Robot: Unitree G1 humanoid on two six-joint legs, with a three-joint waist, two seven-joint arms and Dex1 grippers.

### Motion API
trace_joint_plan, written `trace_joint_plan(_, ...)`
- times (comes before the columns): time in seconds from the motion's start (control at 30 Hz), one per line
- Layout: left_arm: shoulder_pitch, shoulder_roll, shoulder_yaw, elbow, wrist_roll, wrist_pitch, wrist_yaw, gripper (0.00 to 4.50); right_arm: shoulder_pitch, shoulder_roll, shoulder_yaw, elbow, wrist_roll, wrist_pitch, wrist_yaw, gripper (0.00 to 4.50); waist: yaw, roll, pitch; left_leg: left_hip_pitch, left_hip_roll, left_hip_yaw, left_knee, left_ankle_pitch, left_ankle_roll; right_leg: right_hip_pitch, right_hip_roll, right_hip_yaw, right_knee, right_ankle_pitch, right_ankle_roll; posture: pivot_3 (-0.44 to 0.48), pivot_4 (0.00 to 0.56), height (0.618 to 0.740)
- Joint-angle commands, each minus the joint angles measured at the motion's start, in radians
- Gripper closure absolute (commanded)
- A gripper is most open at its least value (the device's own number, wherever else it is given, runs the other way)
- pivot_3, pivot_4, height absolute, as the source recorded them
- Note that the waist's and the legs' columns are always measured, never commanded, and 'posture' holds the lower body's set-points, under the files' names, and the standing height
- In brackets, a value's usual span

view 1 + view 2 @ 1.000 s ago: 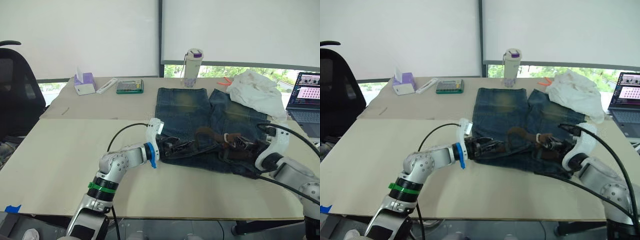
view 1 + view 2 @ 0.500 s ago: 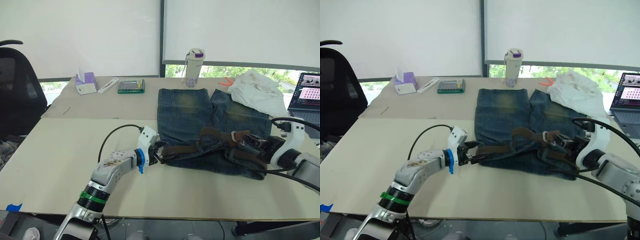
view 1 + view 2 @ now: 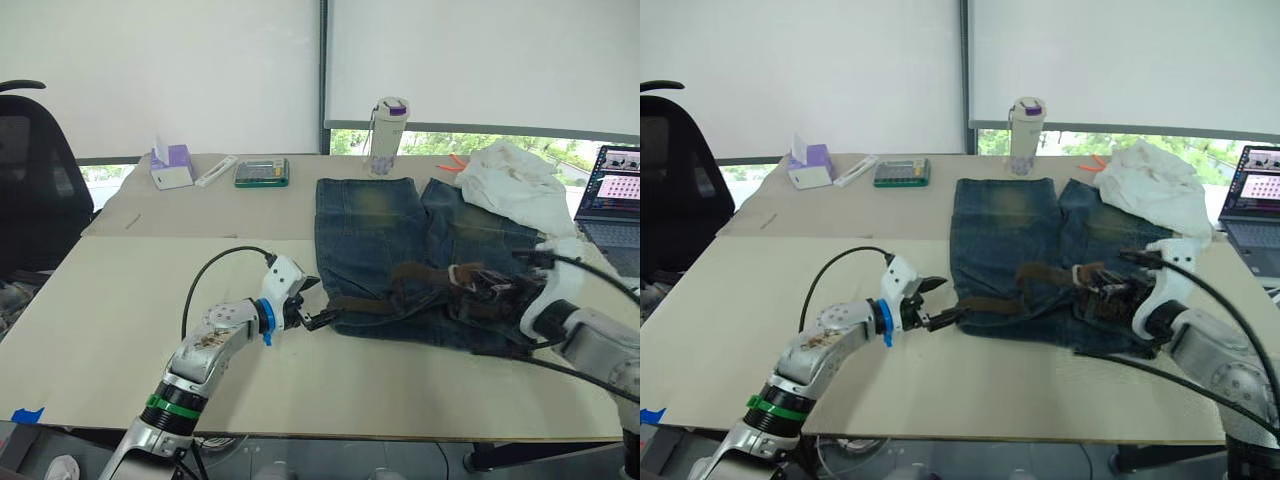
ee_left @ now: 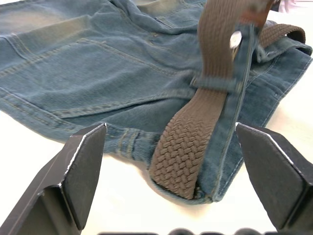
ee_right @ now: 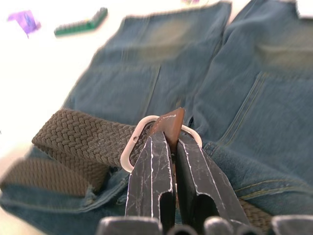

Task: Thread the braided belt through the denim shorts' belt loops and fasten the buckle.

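My left claw stands wide apart and grips nothing. Its two black fingers flank the near end of the dark brown braided belt without touching it. That end lies on the waistband corner of the faded blue denim shorts, and further along the strap runs under a narrow denim belt loop. In the head view this claw sits at 9 o'clock of the shorts, just beside their waistband edge.

My right claw is pressed together, clamped on a brown leather tip of the belt. That tip pokes up through the rounded silver metal buckle, and the fingers cover the frame's middle. I cannot make out a prong. In the head view this claw sits at 3 o'clock of the shorts, over the waistband.

The shorts lie flat on the pale wooden table, legs pointing to 12 o'clock. The belt runs across the waistband between my two claws, humped up near the middle. How many loops it passes through I cannot tell. A crumpled white cloth lies at 1 o'clock of the shorts, overlapping one leg.
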Motion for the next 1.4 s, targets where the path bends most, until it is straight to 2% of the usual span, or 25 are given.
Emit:
trace_joint_plan(0.03, 0.005, 0.003, 0.008, -0.063, 0.006, -0.023, -0.024, 0.06, -0.022, 0.019, -0.01, -0.054, 0.005, -0.011, 0.0, 4.5, -0.001, 0.0, 0.0, 0.0, 0.0, 0.0, 0.0, 0.0, 0.0, 0.0, 0.0, 0.0, 0.0, 0.0, 0.0, 0.0, 0.15, 0.74)
trace_joint_plan(0.23, 0.004, 0.011, 0.016, -0.063, 0.033, -0.07, -0.048, 0.06, -0.01, 0.063, 0.053, -0.082, 0.011, 0.029, -0.008, 4.5, -0.005, 0.0, 0.0, 0.0, 0.001, 0.0, 0.0, 0.0, 0.0, 0.0, 0.0, 0.0, 0.0, 0.0, 0.0, 0.0, 0.15, 0.74)
trace_joint_plan(0.33, -0.001, 0.012, 0.015, -0.061, 0.042, -0.075, -0.054, 0.06, -0.034, 0.127, 0.028, -0.073, 0.119, 0.073, -0.056, 4.5, -0.009, 0.0, 0.0, 0.0, 0.001, 0.0, 0.0, 0.0, 0.0, 0.0, 0.001, 0.0, 0.0, 0.0, 0.0, 0.0, 0.15, 0.74)
trace_joint_plan(0.4, -0.002, 0.008, 0.011, -0.059, 0.049, -0.081, -0.056, 0.06, -0.032, 0.078, 0.066, -0.068, 0.028, 0.078, -0.044, 4.5, -0.011, 0.001, 0.0, 0.0, 0.002, -0.001, 0.0, 0.0, 0.0, 0.0, 0.001, 0.0, 0.001, 0.0, 0.0, 0.0, 0.15, 0.74)
trace_joint_plan(0.5, 0.0, -0.013, 0.003, -0.059, 0.052, -0.084, -0.05, 0.06, -0.035, 0.099, 0.031, -0.047, 0.05, 0.074, -0.061, 4.5, -0.012, 0.001, 0.0, 0.0, 0.002, -0.001, 0.0, 0.0, 0.0, 0.0, 0.001, 0.0, 0.001, 0.0, 0.0, 0.0, 0.15, 0.74)
trace_joint_plan(0.6, 0.002, -0.023, 0.0, -0.063, 0.059, -0.081, -0.047, 0.06, -0.008, 0.032, 0.078, -0.075, -0.074, 0.0, 0.016, 4.5, -0.011, 0.001, 0.0, 0.0, 0.002, -0.001, 0.0, 0.0, 0.0, 0.0, 0.001, 0.0, 0.001, 0.0, 0.0, 0.0, 0.15, 0.74)
trace_joint_plan(0.73, 0.005, -0.029, -0.002, -0.058, 0.07, -0.086, -0.049, 0.06, 0.066, -0.141, 0.239, -0.094, -0.451, -0.351, 0.189, 4.5, -0.011, 0.001, 0.001, 0.0, 0.0, 0.0, 0.0, 0.0, 0.0, 0.0, 0.001, 0.0, 0.0, 0.0, 0.0, 0.0, 0.15, 0.74)
trace_joint_plan(0.8, 0.005, -0.034, -0.001, -0.055, 0.074, -0.087, -0.05, 0.06, 0.091, -0.178, 0.297, -0.068, -0.582, -0.482, 0.224, 4.5, -0.013, 0.001, 0.001, 0.001, 0.0, 0.0, 0.0, 0.0, 0.0, 0.0, 0.002, 0.0, 0.0, 0.0, 0.001, 0.0, 0.15, 0.74)
trace_joint_plan(1.07, 0.005, -0.045, 0.0, -0.053, 0.081, -0.086, -0.046, 0.06, 0.086, -0.189, 0.4, 0.031, -0.93, -0.785, 0.233, 4.5, -0.018, 0.001, 0.001, 0.003, 0.001, 0.001, 0.0, 0.0, 0.0, 0.001, 0.003, 0.0, 0.001, 0.0, 0.001, 0.0, 0.15, 0.74)
trace_joint_plan(1.4, 0.011, -0.051, 0.0, -0.057, 0.083, -0.08, -0.04, 0.06, 0.082, -0.121, 0.411, 0.101, -1.034, -0.845, 0.272, 4.5, -0.018, 0.001, 0.001, 0.003, 0.001, 0.0, 0.0, 0.0, 0.0, 0.002, 0.002, 0.0, 0.001, 0.0, 0.001, 0.0, 0.15, 0.74)
